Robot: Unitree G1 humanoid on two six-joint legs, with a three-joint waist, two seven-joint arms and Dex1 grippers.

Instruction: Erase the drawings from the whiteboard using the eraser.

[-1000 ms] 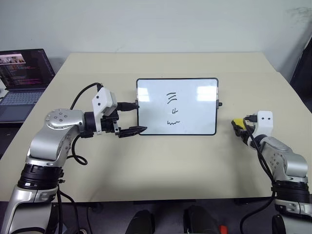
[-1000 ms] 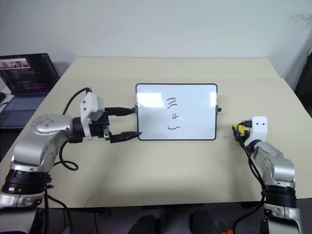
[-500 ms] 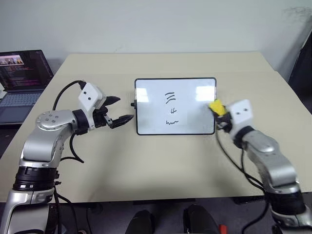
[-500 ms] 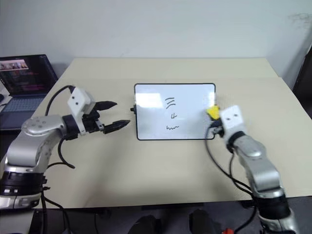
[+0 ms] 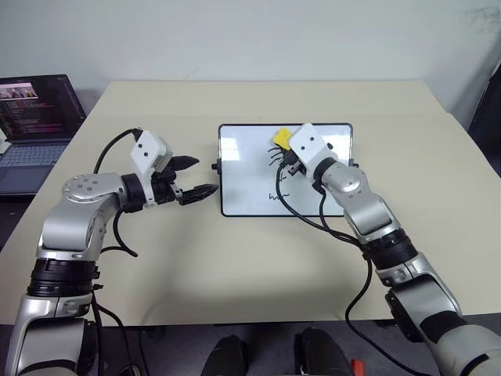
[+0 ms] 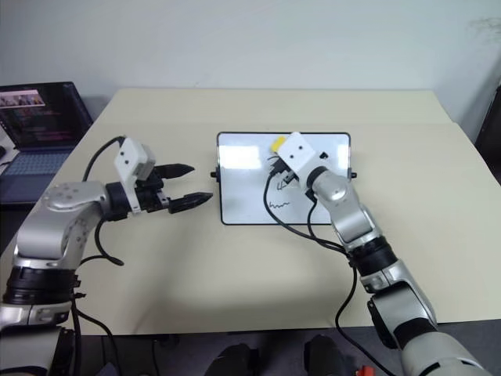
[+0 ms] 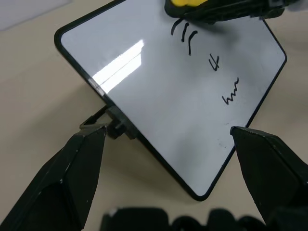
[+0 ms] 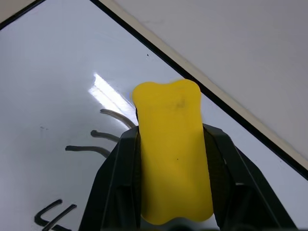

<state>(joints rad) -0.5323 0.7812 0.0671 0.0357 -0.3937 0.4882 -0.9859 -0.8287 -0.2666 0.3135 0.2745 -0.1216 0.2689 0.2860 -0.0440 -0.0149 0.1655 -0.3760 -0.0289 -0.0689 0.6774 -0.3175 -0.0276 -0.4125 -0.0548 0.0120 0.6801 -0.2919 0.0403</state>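
- Reaching across the whiteboard (image 5: 250, 168) with my right arm, I am seeing the forearm stretched from the near right of the table (image 5: 235, 266) up and leftward, with the wrist over the board's upper middle.
- I am seeing the right gripper (image 8: 171, 168) with its two black fingers (image 8: 118, 183) clamped on the long sides of the yellow eraser (image 8: 171, 154), which is sticking out ahead of the fingertips.
- I am watching the eraser hang by the top stack of three short strokes among the drawings (image 7: 185, 36); whether it is touching the white surface, I cannot tell.
- I am reading the lower marks, a small crossed figure and a squiggle, lying on the board below the eraser.
- I am keeping my left arm bent at the elbow, forearm running toward the board's left edge, roughly level.
- I am seeing the left gripper (image 5: 194, 178) with its fingers spread wide apart, holding nothing, just beside the small black knob (image 7: 115, 127) on the board's left side, not touching it.
- I am noting a laptop (image 5: 35, 125) with a lit screen sitting off the table's far left corner.
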